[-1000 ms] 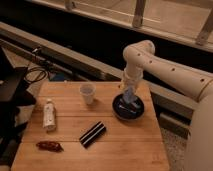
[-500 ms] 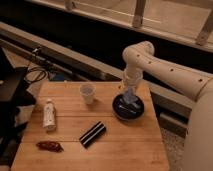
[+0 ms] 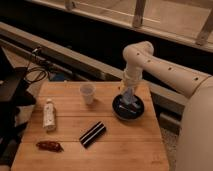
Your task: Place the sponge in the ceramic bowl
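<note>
Little has moved in the last second: past the striped black block, the blue sponge sits down in the dark ceramic bowl, so the job looks almost done, with the gripper right on top, though I cannot tell if it grips or has let go.

This looked like a robot test space in a lab or office building rather than a home. A small wooden table stood alone as a staging surface. A white robot arm reached over the table's far right part, its gripper low over the ceramic bowl there. Unrelated props were spread on the table: a white cup, a white bottle, a striped black block and a reddish packet. Left of the table sat black equipment with loose cables. Behind the table ran a dark ledge and pale railing posts.
</note>
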Motion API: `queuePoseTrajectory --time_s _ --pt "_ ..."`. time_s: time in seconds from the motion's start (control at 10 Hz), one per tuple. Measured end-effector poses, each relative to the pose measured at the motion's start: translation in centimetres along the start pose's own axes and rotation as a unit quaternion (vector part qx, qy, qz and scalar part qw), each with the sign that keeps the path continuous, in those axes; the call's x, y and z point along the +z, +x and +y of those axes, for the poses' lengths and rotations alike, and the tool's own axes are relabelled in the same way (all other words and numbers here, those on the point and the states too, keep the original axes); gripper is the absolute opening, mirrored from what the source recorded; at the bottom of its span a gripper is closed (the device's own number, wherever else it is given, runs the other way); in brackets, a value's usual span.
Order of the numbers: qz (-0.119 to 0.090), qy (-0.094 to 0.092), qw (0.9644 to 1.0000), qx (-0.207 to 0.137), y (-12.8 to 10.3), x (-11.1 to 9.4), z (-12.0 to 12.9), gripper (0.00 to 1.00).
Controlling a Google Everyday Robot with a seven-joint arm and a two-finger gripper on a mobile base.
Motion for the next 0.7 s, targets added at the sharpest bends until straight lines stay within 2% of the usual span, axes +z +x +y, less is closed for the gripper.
queuePoseTrajectory --time_s 0.1,0.3,0.6,0.7 --pt "0.004 -0.006 1.0000 -0.002 0.01 0.07 -0.07 0.57" --pt "0.006 -0.012 0.9998 -0.014 0.05 0.15 0.17 0.66" --pt "0.007 -0.015 0.9996 -0.024 0.16 0.17 0.48 0.65" --pt "0.007 -0.011 0.9998 -0.016 0.11 0.28 0.19 0.54"
